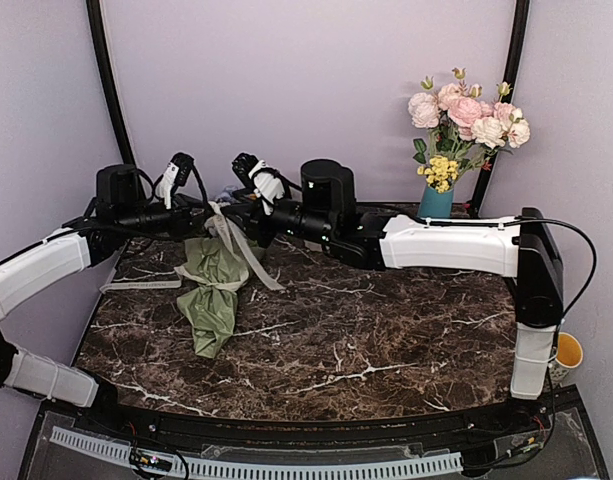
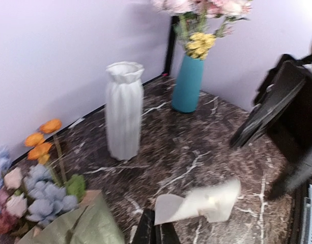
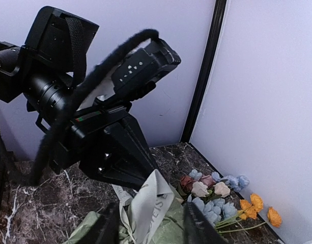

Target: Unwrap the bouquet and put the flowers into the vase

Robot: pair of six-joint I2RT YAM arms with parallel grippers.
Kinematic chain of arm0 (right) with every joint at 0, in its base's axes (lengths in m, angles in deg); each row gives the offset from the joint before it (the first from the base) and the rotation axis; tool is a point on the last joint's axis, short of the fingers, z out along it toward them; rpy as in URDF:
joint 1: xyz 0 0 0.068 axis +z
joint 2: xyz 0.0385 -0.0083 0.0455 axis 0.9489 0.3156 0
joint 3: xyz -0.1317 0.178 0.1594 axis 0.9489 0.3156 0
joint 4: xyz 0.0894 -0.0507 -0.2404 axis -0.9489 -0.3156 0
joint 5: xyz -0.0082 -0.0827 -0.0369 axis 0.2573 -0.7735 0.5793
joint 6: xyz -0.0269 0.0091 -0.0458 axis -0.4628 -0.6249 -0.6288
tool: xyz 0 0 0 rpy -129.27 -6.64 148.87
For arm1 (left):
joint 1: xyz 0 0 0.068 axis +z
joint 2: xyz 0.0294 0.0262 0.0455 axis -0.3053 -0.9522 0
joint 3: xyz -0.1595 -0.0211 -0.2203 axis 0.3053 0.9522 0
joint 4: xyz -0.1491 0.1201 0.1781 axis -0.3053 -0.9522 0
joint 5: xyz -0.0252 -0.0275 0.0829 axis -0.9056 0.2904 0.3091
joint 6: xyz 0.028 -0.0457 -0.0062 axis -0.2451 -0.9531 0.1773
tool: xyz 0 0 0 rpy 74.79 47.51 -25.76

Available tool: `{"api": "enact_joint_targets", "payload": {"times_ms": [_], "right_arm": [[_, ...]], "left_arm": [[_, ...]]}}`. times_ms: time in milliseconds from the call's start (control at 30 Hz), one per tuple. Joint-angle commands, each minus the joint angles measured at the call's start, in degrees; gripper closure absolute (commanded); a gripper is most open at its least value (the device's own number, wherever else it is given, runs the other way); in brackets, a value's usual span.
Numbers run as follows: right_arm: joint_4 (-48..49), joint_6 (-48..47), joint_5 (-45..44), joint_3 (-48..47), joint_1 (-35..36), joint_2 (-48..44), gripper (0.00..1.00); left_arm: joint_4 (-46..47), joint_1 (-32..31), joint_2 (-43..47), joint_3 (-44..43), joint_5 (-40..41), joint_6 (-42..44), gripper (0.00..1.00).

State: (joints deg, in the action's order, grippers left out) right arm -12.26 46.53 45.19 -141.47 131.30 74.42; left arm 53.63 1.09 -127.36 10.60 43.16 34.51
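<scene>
Pale lilac walls [image 1: 306, 90], plain and matte, close in the back and both sides. A black post [image 1: 108, 80] stands in the back-left corner, a second post [image 1: 508, 90] at back right. The bench [image 1: 386, 340] top is dark brown marble with white veins, slightly glossy. A white slotted strip [image 1: 286, 467] runs along its near edge. The light is soft and even, with faint shadows.

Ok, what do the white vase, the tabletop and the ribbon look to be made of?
The white vase looks ceramic, matte to satin, with moulded vertical ribs and a wavy rim. The tabletop looks like dark brown marble or a marble-look surface, going by its white veins and slight sheen. The ribbon looks like cream woven fabric, flat, holding stiff folds, with faint lettering.
</scene>
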Motion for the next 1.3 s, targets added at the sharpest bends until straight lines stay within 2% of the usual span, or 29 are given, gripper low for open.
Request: {"api": "enact_joint_targets", "payload": {"times_ms": [0,100,233,333,500,633,667,700,733,767,800,867,900,1033,1100,1200,1267], "right_arm": [[-0.01,0.71,-4.72,-1.19,0.56,0.76,0.44],[0.29,0.83,-6.72,0.49,0.46,0.5,0.36],[-0.02,0.97,-6.63,2.13,0.32,0.71,0.34],[-0.25,1.27,-6.38,2.83,0.33,1.25,0.34],[-2.28,1.3,-5.68,2.54,0.26,3.0,0.34],[-4.89,1.44,-4.18,1.58,0.09,4.89,0.36],[-5.91,1.55,-3.17,1.26,-0.05,5.41,0.38],[-6.71,1.89,-2.28,0.9,-0.21,6.03,0.4],[-7.59,2.28,-1.15,0.52,-0.39,6.78,0.42],[-8.58,2.56,0.11,0.09,-0.68,7.43,0.44],[-9.46,2.8,1.4,-0.37,-0.91,8.1,0.45],[-11.48,2.99,3.23,-1.63,-1.3,9.37,0.5],[-12.17,3.09,3.62,-1.94,-1.41,9.83,0.51],[-13.91,3.04,3.77,-1.91,-1.67,10.97,0.54],[-14.15,3.1,3.6,-1.38,-1.77,11.12,0.56],[-13.06,4.14,2.87,-0.25,-2.15,10.89,0.56],[-11.97,5.96,2.0,0.63,-2.72,10.66,0.57]], "left_arm": [[-10.54,0.53,2.37,-4.68,28.71,2.72,1.0],[-15.05,2.27,2.9,-6.3,43.68,3.28,1.0],[-19.66,5.96,3.45,-6.58,58.0,1.55,1.0],[-23.04,9.31,3.32,-6.44,62.85,-0.9,1.0],[-24.28,11.43,2.67,-4.02,69.75,-0.54,1.0],[-26.99,15.25,0.5,-3.88,75.9,-5.31,1.0],[-27.5,15.62,0.09,-4.1,75.58,-6.25,0.99],[-28.53,15.68,-0.53,-4.76,74.77,-7.43,0.84],[-30.11,15.65,-1.26,-5.79,73.11,-9.18,0.56],[-32.12,15.7,-2.26,-6.85,71.42,-11.11,0.36],[-33.82,15.66,-2.79,-7.97,69.43,-12.88,0.23],[-36.18,15.63,-3.2,-9.47,64.5,-14.91,0.05],[-37.01,15.7,-3.22,-9.94,61.36,-15.51,0.01],[-41.6,15.68,-2.92,-11.48,55.87,-19.1,0.01],[-41.38,15.72,-1.95,-11.5,49.7,-18.72,0.01],[-37.74,15.47,0.57,-9.07,39.67,-19.04,0.09],[-36.0,13.14,0.54,-8.43,35.02,-18.51,0.15]]}}
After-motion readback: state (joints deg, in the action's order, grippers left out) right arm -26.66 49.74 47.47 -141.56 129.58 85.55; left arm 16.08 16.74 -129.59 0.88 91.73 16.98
